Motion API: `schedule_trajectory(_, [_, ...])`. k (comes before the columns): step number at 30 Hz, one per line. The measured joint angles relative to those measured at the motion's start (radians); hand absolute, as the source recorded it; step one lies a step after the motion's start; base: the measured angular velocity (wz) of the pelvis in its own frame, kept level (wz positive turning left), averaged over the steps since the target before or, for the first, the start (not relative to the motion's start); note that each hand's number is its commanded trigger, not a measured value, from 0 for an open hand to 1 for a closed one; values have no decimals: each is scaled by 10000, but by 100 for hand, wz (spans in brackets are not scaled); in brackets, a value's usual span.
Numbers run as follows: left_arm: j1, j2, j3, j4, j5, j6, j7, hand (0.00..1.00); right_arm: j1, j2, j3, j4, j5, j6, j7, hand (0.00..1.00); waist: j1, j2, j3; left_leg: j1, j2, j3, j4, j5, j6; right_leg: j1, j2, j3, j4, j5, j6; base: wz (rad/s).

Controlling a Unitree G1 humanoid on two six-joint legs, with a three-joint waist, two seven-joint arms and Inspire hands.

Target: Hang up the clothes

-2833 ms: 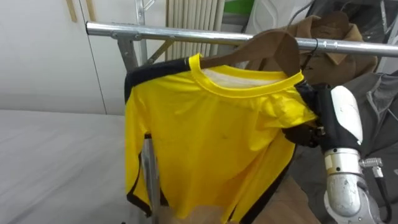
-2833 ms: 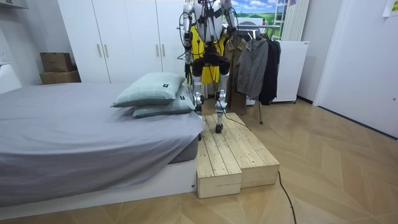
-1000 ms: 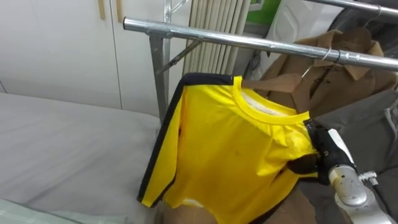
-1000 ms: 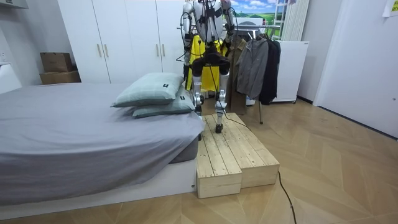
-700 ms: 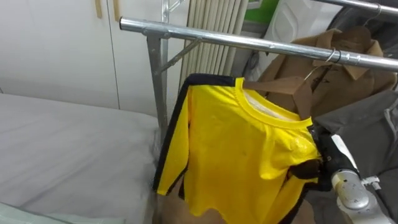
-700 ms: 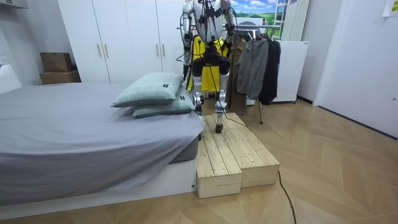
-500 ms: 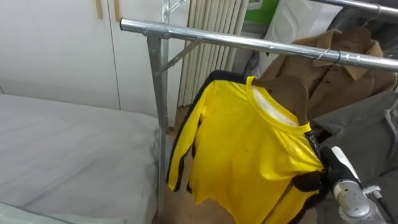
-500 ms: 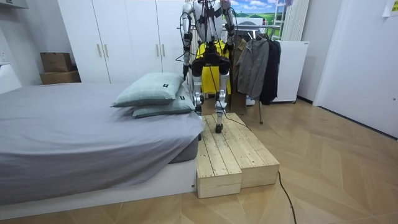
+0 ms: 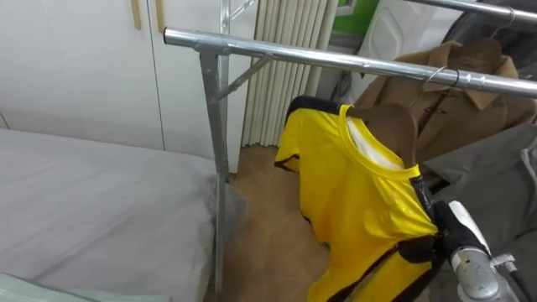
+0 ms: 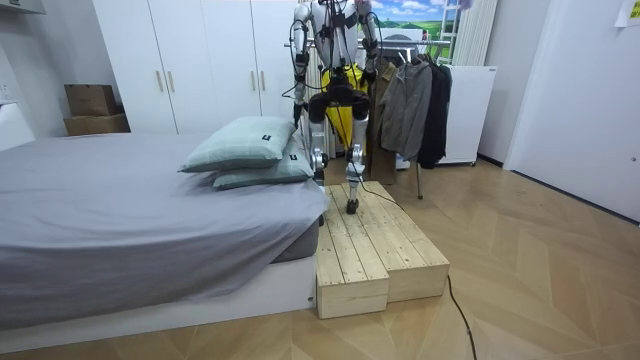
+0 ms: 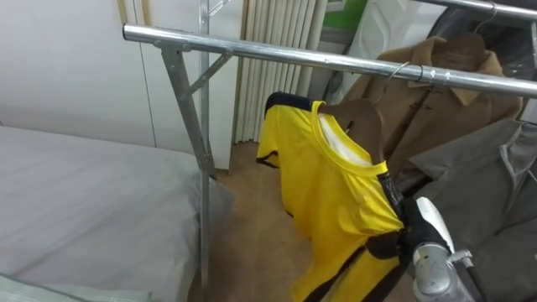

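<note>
A yellow shirt [image 9: 361,201] with black trim sits on a brown wooden hanger [image 9: 393,126]. It hangs in the air below the metal rail [image 9: 336,59] of the clothes rack, turned partly edge-on, its hem swinging. My right hand [image 9: 419,248] comes in from the lower right and is shut on the shirt's right shoulder, where the hanger's end lies under the cloth. In the room view I stand on a wooden platform [image 10: 375,250] facing the rack, the yellow shirt [image 10: 343,95] in front of me.
A brown coat [image 9: 470,75] hangs on the rail to the right, with a grey garment [image 9: 495,168] below it. The rack's upright post [image 9: 218,134] stands left of the shirt. The grey bed [image 9: 84,210] lies at the left, a pleated curtain behind the rack.
The shirt has come down from the rail and swung to the right, turning from face-on to nearly edge-on. My right hand went lower with it. The camera shifted as well.
</note>
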Motion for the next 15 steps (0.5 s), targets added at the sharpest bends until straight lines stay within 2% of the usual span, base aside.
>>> schedule_trajectory(1, [0, -1, -1, 0, -1, 0, 0, 0, 5, 1, -1, 0, -58, 0, -13, 0, 1, 2, 1, 2, 0, -1, 1, 0, 0, 5, -1, -2, -2, 0, 0, 0])
schedule_trajectory(15, [1, -2, 2, 0, 7, 1, 0, 0, 6, 1, -2, -3, -267, 9, -82, 0, 5, 15, 2, 15, 2, -3, -3, 0, 0, 9, 4, -5, -12, -6, 9, 0])
